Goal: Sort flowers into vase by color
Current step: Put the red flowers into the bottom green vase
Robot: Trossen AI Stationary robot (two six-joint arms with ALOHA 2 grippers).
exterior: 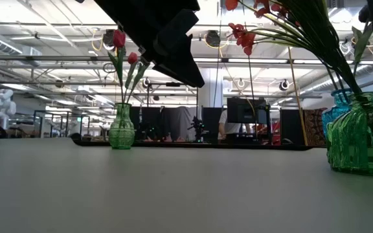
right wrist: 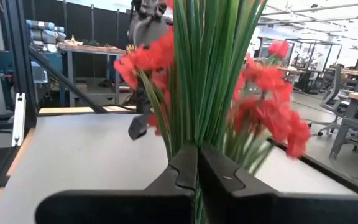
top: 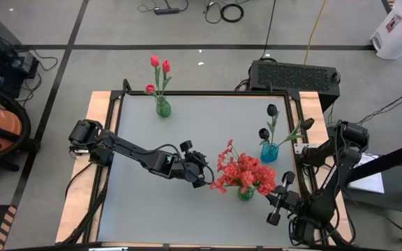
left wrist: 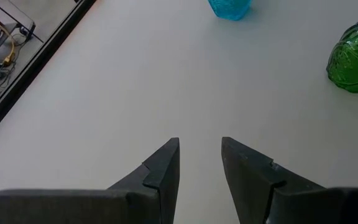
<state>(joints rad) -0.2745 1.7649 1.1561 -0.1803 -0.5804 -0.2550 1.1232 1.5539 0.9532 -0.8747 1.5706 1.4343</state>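
A bushy bunch of small red blossoms [top: 241, 173] stands with its stems in a green glass vase [top: 246, 193] near the table's near edge. Red-pink tulip buds [top: 159, 66] stand in a second green vase [top: 162, 108] at the far edge. Black tulip buds [top: 268, 122] stand in a blue vase [top: 269, 151] to the right. My left gripper [top: 204, 180] hovers open just left of the red bunch, above bare table [left wrist: 201, 146]. My right gripper [top: 273, 198] is shut, just right of the bunch, with the green stems [right wrist: 211, 74] right in front of it. My right gripper [right wrist: 197, 158] is shut, level, coming from the table's right, right before the bunch's green stems [right wrist: 194, 124]. Whether its fingers touch the stems, I cannot tell. Green stems show between them.
Bare grey tabletop [top: 152, 202] spreads left of and behind the left arm. A black frame [top: 208, 93] rims the table. Beyond the far edge stands a black box [top: 293, 75]. The low view shows the near green vase [exterior: 361, 136] and the blue vase [exterior: 334, 116] close at the right.
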